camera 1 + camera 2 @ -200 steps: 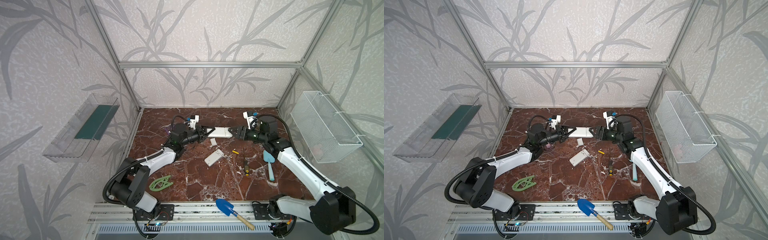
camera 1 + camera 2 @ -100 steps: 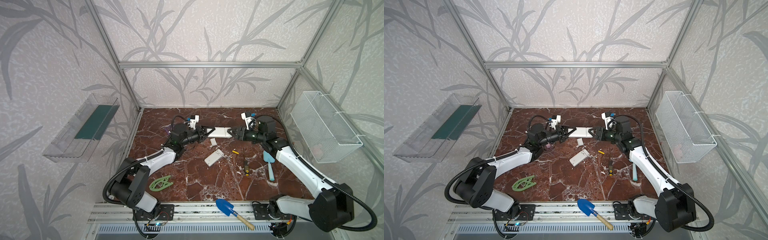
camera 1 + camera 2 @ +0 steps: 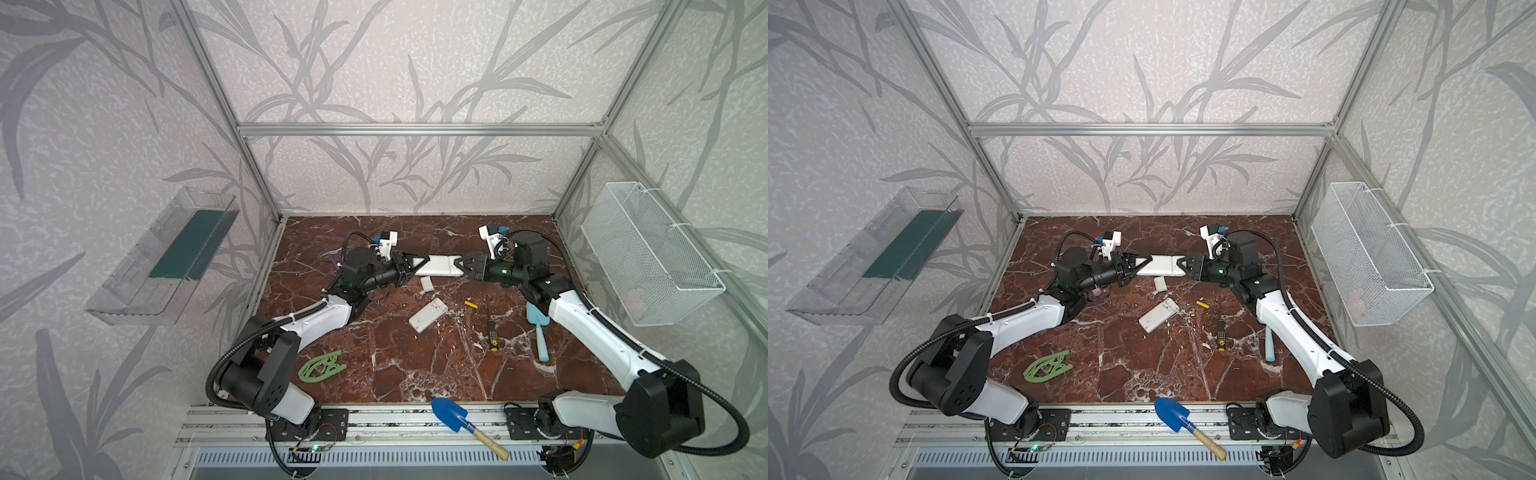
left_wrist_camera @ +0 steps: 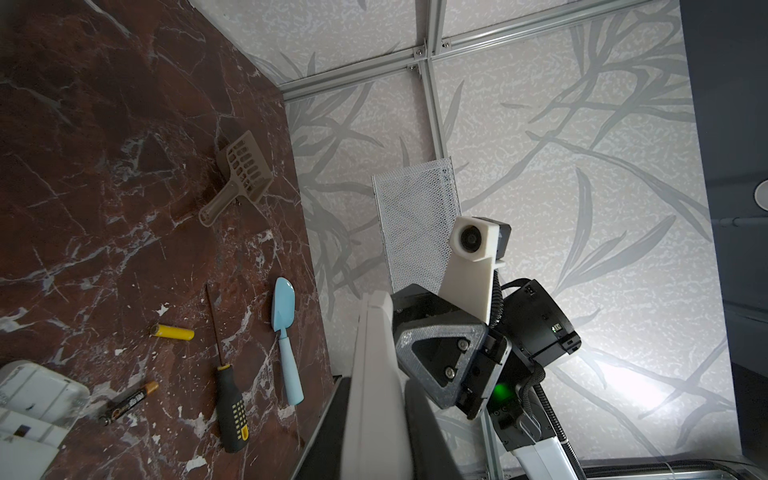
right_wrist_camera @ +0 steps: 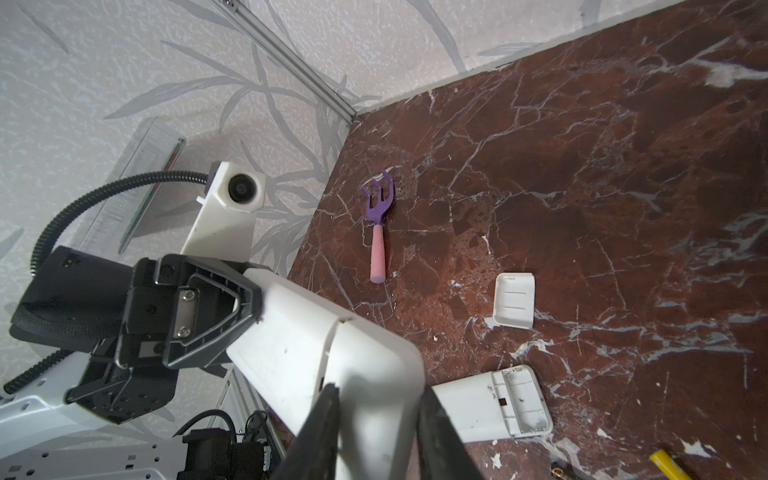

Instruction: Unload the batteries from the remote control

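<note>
A white remote control (image 3: 438,266) (image 3: 1160,266) hangs level above the back of the floor, held at both ends. My left gripper (image 3: 419,264) (image 4: 374,386) is shut on its left end and my right gripper (image 3: 459,266) (image 5: 378,399) is shut on its right end. No batteries show in it. A yellow battery (image 3: 471,304) (image 4: 172,331) lies loose on the floor, with a dark battery (image 4: 129,402) near it. A second white remote (image 3: 428,314) (image 5: 494,405) lies below, its bay open and empty. A white battery cover (image 3: 427,283) (image 5: 514,300) lies beside it.
A black-and-yellow screwdriver (image 3: 491,328) and a light blue trowel (image 3: 538,328) lie right of the batteries. A purple rake (image 5: 378,220) lies at the back left, a beige scoop (image 4: 241,174) at the back right, a green piece (image 3: 322,366) front left. A wire basket (image 3: 648,257) hangs on the right wall.
My right gripper has closed on the right end of the held remote; it stood open around it before. The left gripper and the remote have not moved.
</note>
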{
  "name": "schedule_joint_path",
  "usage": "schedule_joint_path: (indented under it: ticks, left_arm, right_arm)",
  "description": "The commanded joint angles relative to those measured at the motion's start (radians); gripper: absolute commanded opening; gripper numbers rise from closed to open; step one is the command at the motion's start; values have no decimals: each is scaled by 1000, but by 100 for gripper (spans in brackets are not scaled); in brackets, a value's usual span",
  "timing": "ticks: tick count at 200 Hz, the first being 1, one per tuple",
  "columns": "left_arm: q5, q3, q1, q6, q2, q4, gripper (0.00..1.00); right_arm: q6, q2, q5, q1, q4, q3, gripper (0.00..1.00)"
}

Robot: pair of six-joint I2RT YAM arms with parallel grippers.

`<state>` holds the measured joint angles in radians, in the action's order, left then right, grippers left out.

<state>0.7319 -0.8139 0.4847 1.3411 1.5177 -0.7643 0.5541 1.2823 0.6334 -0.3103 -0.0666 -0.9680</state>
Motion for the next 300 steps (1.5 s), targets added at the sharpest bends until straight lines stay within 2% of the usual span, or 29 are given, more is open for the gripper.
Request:
schedule_joint_path:
  ticks: [1, 55, 103, 136, 189, 227, 263, 300]
  left_arm:
    - [18, -2, 3, 8, 2, -46, 0]
    - [17, -3, 3, 19, 10, -62, 0]
    - [18, -5, 2, 20, 1, -61, 0]
    - [19, -5, 3, 16, 5, -56, 0]
    - [22, 0, -6, 1, 28, -39, 0]
    - [17, 4, -17, -63, 23, 53, 0]
    - [-6, -6, -19, -168, -12, 216, 0]
    - [-1, -24, -19, -268, -47, 336, 0]
  right_arm:
    - [-13, -4, 7, -7, -3, -6, 24]
    - [-27, -1, 15, -14, -16, -17, 13]
    - [-30, 31, 14, -33, -8, -13, 8]
    - [-29, 35, 14, -33, 5, -11, 0]
    - [-36, 21, -4, -31, 13, -15, 0]
    - [-95, 7, -69, 6, -58, -26, 0]
    - [-198, 35, -245, 38, -160, -2, 0]
    - [-203, 130, -387, 69, -163, 55, 0]
